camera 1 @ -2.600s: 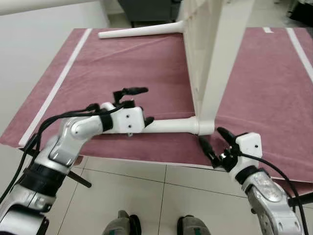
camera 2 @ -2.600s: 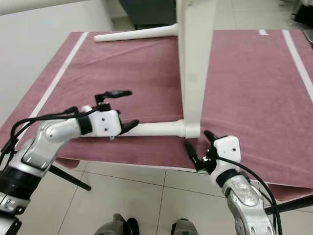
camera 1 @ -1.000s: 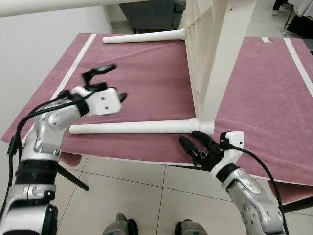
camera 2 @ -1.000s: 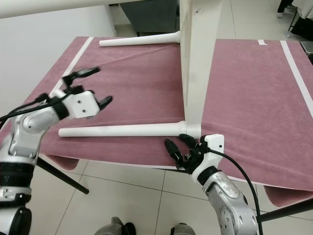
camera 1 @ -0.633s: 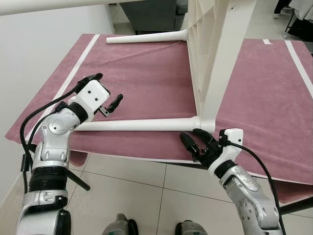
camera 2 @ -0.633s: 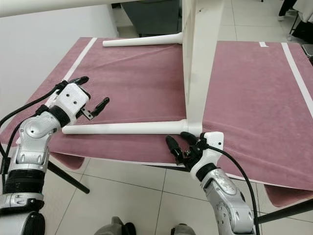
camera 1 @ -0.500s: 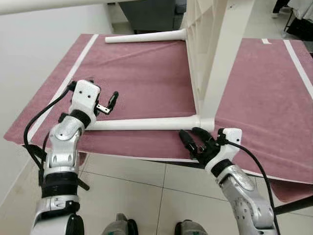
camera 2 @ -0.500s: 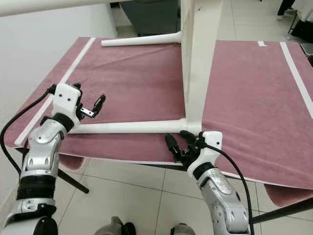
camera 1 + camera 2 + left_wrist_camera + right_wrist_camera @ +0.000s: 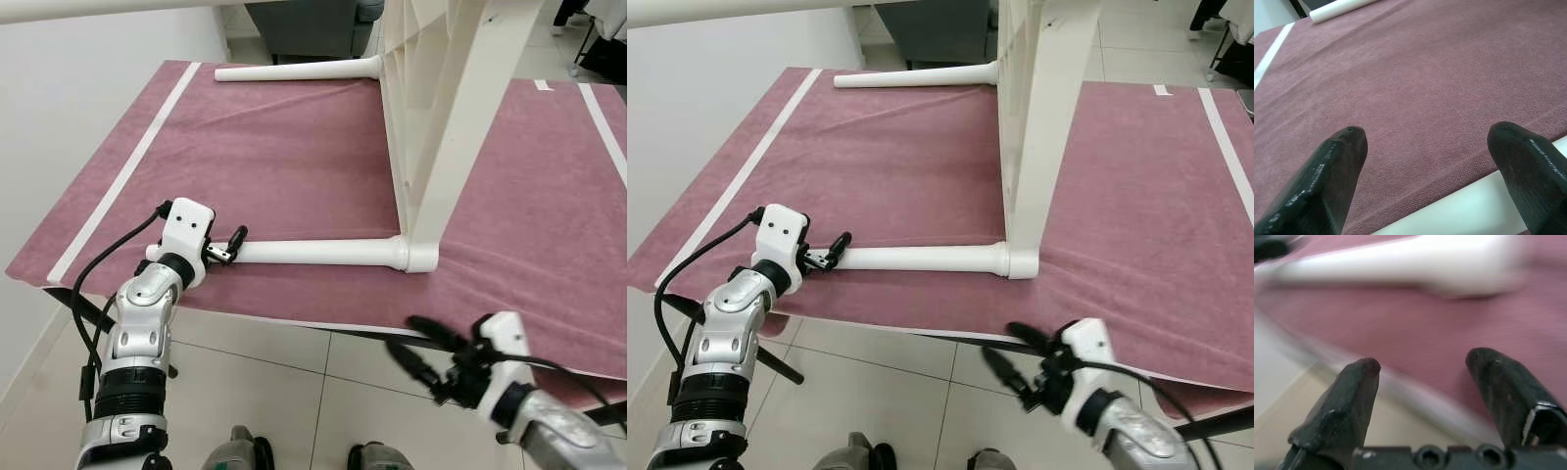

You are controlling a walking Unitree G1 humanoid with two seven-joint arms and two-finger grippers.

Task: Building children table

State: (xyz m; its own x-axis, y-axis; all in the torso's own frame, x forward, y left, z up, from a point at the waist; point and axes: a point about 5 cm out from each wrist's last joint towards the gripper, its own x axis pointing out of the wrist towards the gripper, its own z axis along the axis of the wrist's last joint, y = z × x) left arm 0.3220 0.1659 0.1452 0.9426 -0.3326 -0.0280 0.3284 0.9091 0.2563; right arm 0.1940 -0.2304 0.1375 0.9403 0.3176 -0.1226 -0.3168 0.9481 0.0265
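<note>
At the free end of the near leg of the white children's table, lying on the maroon-clothed counter, the left gripper is now set, jaws parted, while the right gripper, released, is drawn back past the counter edge, so the leg joint seems finished.

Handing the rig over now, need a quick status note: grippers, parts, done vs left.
Left gripper: open, at the free end of the near table leg, fingers above it, not clamped.
Right gripper: open, empty, off the work table's near edge, over the floor.
White tabletop stands on edge on the maroon cloth; near leg and far leg both meet its frame.
Left: any other legs; joint tightness can't be judged.
</note>
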